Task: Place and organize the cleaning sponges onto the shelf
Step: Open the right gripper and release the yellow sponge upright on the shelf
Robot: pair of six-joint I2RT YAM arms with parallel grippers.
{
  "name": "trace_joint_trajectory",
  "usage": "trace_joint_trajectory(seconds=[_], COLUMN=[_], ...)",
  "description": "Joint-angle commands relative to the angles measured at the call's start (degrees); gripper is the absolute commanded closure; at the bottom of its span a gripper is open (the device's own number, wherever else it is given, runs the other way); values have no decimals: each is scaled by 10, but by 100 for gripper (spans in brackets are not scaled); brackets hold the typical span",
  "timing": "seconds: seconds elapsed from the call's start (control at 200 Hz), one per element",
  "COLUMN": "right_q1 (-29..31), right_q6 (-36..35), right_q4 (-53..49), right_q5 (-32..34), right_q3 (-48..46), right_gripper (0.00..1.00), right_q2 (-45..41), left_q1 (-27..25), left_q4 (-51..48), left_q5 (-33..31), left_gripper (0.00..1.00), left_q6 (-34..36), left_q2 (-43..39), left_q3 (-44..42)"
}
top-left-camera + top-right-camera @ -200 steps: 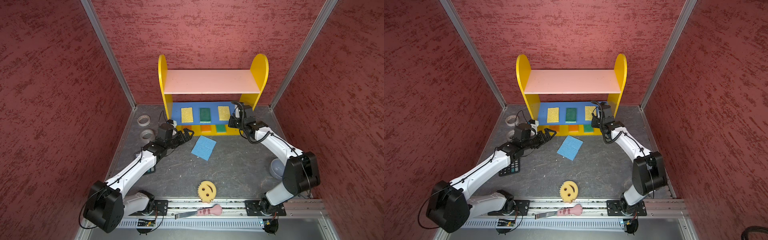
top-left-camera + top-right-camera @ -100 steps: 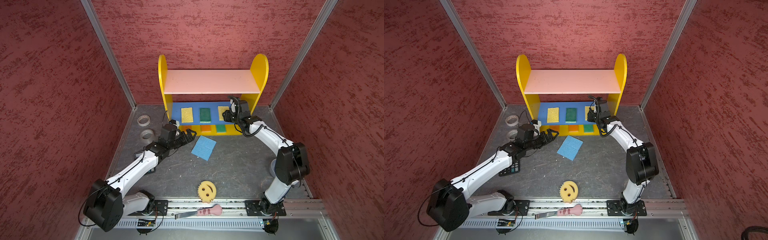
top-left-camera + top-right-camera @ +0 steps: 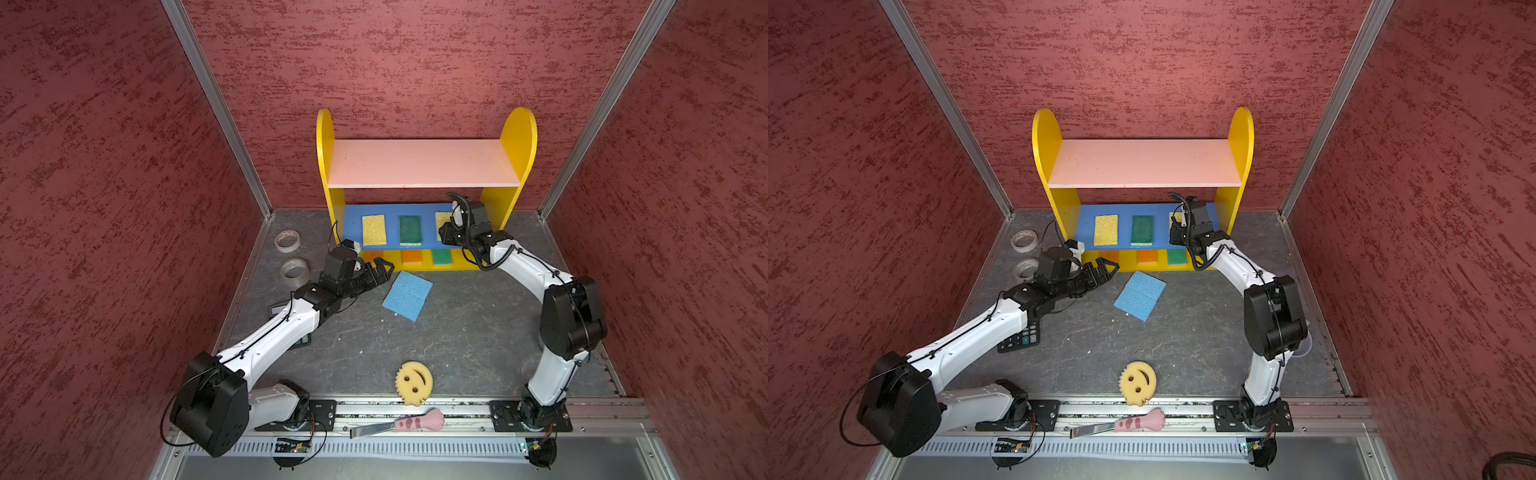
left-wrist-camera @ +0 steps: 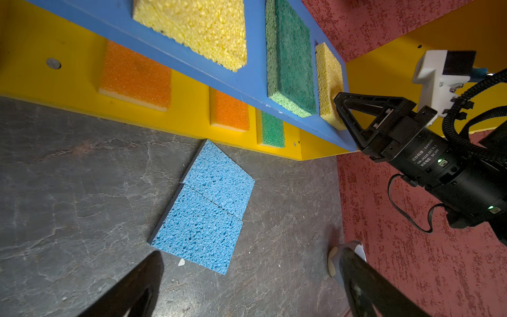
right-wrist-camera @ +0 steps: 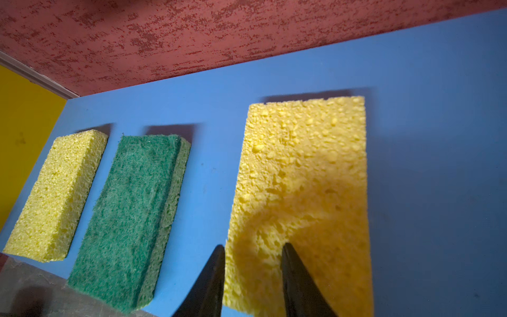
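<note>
1. my shelf point(image 3: 518, 137) stands at the back wall
2. blue board point(image 3: 428, 212): yellow sponge point(image 3: 374, 230), green sponge point(image 3: 410, 230), second yellow sponge point(image 5: 301, 178), flat
3. yellow base point(image 4: 189, 109): orange sponge point(image 4: 135, 75), second orange sponge point(image 4: 230, 111), pale green sponge point(image 4: 272, 129)
4. blue sponges point(image 3: 407, 295) abut on the floor
5. smiley sponge point(image 3: 414, 382) face up near front

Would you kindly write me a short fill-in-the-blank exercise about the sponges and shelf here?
On the blue middle board of the wooden shelf, a ___ scouring sponge lies between two yellow porous sponges.
The yellow base holds ___ orange foam sponges.
The round scalloped smiley-face sponge is ___.
Missing words: green; two; yellow.
</note>
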Motion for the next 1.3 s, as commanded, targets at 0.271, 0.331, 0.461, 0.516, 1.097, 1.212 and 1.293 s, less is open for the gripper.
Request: trace_joint_trajectory(seconds=[0.271,0.331,0.461,0.516,1.097,1.212,1.293], right_q1=[4,4,4,4,4,4,4], right_q6=[-34,-44,-62,-68,-74,-52,-37], right_q4=[-9,-9,-7,-8,-20,-17,-17], right_q5=[15,13,6,-1,-23,-16,-9], right_q3=[-48,-42,-26,-18,-7,-47,-75], right_gripper=[76,76,76,77,79,91,100], right_q2=[-51,-47,-33,-26,-75,-112,-130], left_q1=[-5,-6,-10,-11,-16,-15,-15], left_q4=[10,10,9,8,-3,4,8], left_q5=[-3,-3,-4,-4,-1,-5,-2], left_gripper=[1,1,1,1,1,1,1], left_q6=[-4,-3,-5,-5,3,-3,-4], left_q2=[11,12,15,18,36,42,51], left_q3=[13,14,17,19,48,54,63])
